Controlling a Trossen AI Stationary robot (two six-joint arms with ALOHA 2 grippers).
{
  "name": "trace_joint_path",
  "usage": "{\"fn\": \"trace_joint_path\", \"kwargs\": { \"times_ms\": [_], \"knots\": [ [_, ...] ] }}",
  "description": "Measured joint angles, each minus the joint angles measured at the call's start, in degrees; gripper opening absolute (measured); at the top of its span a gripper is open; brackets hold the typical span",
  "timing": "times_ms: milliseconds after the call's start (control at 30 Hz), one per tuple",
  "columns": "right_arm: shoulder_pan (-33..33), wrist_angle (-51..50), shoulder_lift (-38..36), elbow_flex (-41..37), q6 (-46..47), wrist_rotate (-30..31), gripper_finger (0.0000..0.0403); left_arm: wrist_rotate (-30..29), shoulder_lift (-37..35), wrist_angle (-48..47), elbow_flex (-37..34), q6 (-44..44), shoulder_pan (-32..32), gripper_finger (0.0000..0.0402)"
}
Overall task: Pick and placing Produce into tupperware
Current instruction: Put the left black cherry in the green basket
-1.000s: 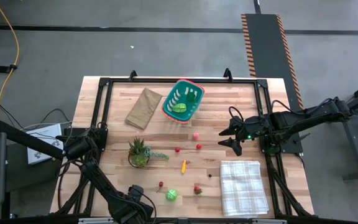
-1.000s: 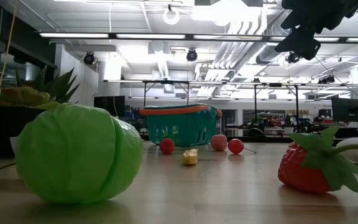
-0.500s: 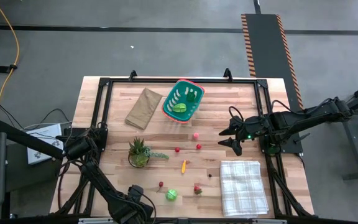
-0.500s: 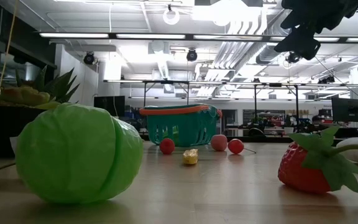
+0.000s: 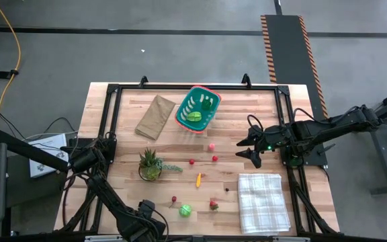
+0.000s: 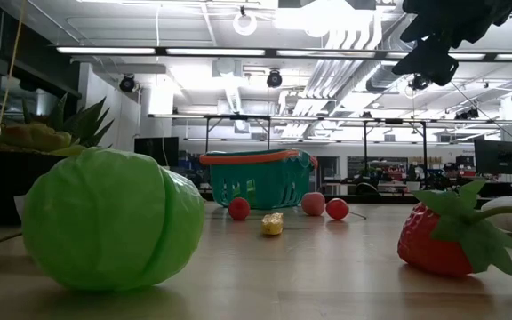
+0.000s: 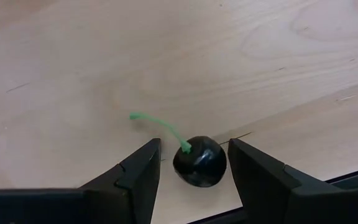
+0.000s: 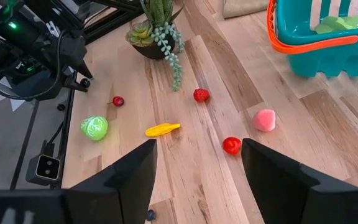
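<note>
Pale wood planks make up the counter [image 5: 180, 134], framed by black rails. Toward its far side sits the basket [image 5: 197, 109], teal with an orange-red rim and white slots in its walls; a yellow-green piece [image 5: 194, 116] lies inside it. Just beside it lies a flat brown bag [image 5: 155, 115]. Loose produce is scattered over the middle: a pink round piece [image 5: 211, 146], two small red pieces [image 5: 215, 158] [image 5: 191, 161], a yellow-orange piece [image 5: 198, 179], a dark cherry [image 7: 199, 160] with a thin green stem, a glossy green cabbage [image 6: 109, 218] and a red strawberry [image 6: 443, 236] with green leaves. A potted plant [image 5: 150, 165] stands toward the left, a checked cloth [image 5: 264, 202] lies at the right near corner.

Left tool [image 7: 192, 168] is low at the near edge, fingers apart on either side of the cherry, not touching it. Right tool [image 5: 248, 148] hangs above the counter right of the pink piece, spread wide, holding nothing.
</note>
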Motion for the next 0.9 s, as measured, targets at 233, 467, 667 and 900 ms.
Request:
{"fn": "trace_joint_path", "kwargs": {
  "times_ms": [233, 467, 667, 900],
  "knots": [
    [-0.01, 0.01, 0.0, 0.0, 0.0, 0.0, 0.0226, 0.0, 0.0, -0.02, 0.0, -0.05, 0.02, 0.0179],
    [0.0, 0.0, 0.0, 0.0, 0.0, 0.02, 0.0226, 1.05, 0.0, -0.02, -0.02, 0.36, 0.93, 0.0179],
    [0.0, 0.0, 0.0, 0.0, 0.2, 0.02, 0.0226, 1.95, 0.0, -0.02, -0.02, 1.54, 1.14, 0.0179],
    [0.0, -0.02, 0.0, 0.0, 0.12, 0.28, 0.0226, 1.88, 0.0, -0.02, -0.02, 1.02, 1.14, 0.0179]
  ]
}}
